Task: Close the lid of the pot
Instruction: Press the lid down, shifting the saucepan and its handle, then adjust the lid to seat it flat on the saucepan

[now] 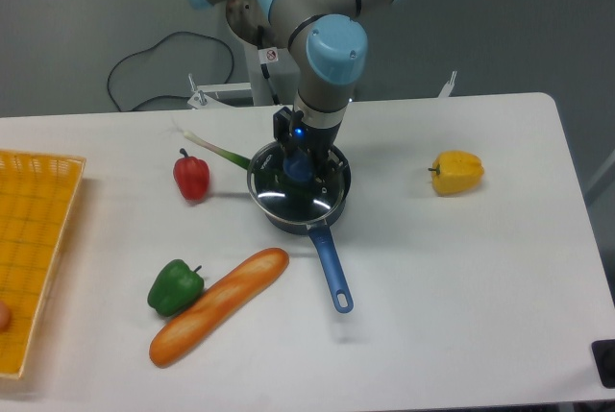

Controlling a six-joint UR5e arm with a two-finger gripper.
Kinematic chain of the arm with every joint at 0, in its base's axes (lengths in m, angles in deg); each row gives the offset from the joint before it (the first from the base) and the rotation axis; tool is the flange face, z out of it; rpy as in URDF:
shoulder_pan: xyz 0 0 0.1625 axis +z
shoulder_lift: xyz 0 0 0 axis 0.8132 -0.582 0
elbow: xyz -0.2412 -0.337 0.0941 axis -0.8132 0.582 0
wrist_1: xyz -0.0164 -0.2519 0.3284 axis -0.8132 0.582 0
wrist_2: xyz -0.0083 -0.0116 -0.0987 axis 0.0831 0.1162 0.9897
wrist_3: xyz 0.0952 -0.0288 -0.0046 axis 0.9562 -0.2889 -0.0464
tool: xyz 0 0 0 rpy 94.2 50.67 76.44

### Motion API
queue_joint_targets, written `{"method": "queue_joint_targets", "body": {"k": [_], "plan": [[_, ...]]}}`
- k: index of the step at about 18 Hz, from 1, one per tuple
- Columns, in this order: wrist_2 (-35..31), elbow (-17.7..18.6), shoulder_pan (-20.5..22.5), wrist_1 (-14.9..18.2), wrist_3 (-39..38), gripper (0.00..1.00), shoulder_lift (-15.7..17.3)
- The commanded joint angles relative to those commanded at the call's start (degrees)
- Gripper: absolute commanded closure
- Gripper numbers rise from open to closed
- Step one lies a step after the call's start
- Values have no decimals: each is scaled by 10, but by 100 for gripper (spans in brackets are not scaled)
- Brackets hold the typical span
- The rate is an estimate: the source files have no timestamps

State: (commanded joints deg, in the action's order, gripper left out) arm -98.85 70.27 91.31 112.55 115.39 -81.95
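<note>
The dark navy pot stands in the middle of the table, its bright blue handle pointing toward the front edge. The clear glass lid with a metal rim lies over the pot's mouth, about level with it. My gripper reaches straight down over the pot's centre and is shut on the lid's blue knob. The fingers flank the knob.
A red pepper and a green stalk lie left of the pot. A green pepper and a baguette sit at the front left. A yellow pepper is at the right, a yellow basket at the left edge.
</note>
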Motion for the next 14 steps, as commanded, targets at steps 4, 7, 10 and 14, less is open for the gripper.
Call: {"method": "queue_joint_targets", "body": {"k": [4,7,10,14], "plan": [[-5,-13,1,31,0,73,1],[-26,-19,1,41,3,73,0],[-29,-18,2,44,31,73,1],[-28,-18,1,43,30,73,1]]}}
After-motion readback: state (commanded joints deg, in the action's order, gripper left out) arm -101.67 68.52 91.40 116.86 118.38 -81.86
